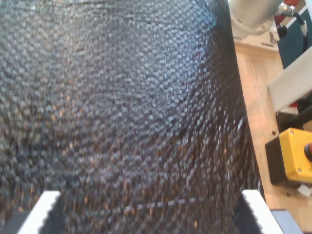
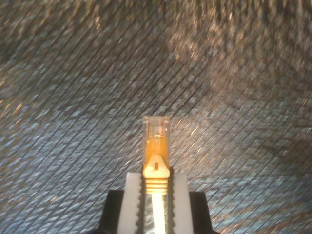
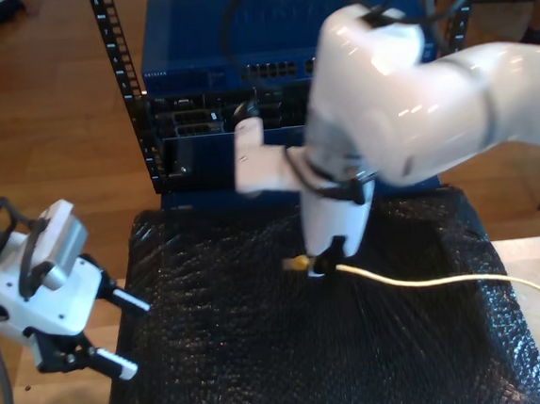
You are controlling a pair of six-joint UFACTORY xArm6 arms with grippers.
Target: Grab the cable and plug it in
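— Cable [image 2: 156, 156] check: where is it, and who holds it?

— My second gripper [image 2: 156, 195] is clamped on the yellow boot, the clear plug jutting out just past the fingertips [image 2: 132, 197] over the black mat [image 2: 73, 97]. The cord trails behind, slack.

— How will it handle?

— Light and limp, I judge; the plug's clip looks fragile. The boot is the stiff place to hold.

— And my first gripper [image 1: 151, 209]?

— Spread wide, nothing between its fingers.
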